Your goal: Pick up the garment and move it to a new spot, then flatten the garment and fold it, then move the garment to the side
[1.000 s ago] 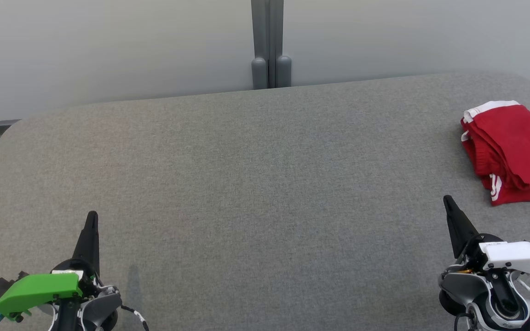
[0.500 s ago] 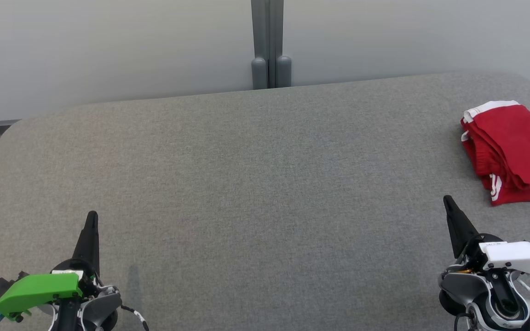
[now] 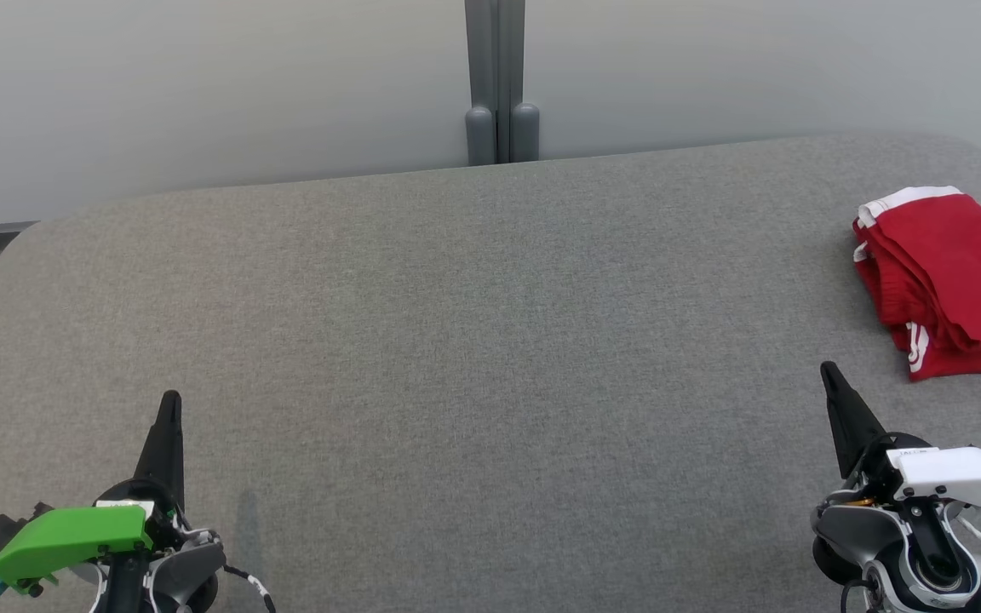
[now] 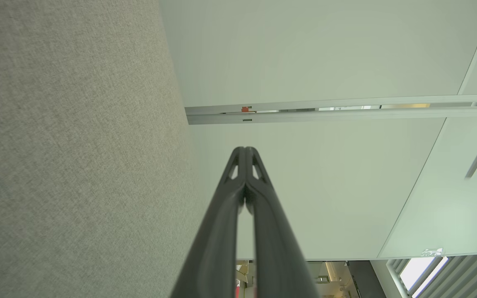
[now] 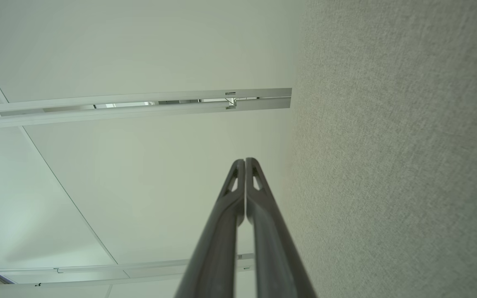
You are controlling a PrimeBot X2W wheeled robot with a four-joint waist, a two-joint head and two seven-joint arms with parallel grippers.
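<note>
Red fabric garment (image 3: 950, 281) with white trim lies in a loosely folded heap at the far right of our grey felt-covered worktop (image 3: 490, 340), partly cut off by the head view's right edge. Our left tool (image 3: 169, 404) and right tool (image 3: 831, 375) rest low at the near corners, each closed tight and empty. The right one is near the garment but not touching it.

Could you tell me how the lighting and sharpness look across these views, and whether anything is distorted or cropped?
Head view: soft, even light, no glare; a faint shadow on the grey table beside the left gripper; the red garment is sharp but cropped by the frame's right edge. Left wrist view: wide-angle bending curves the seams of the wall. Right wrist view: the same bending.
</note>
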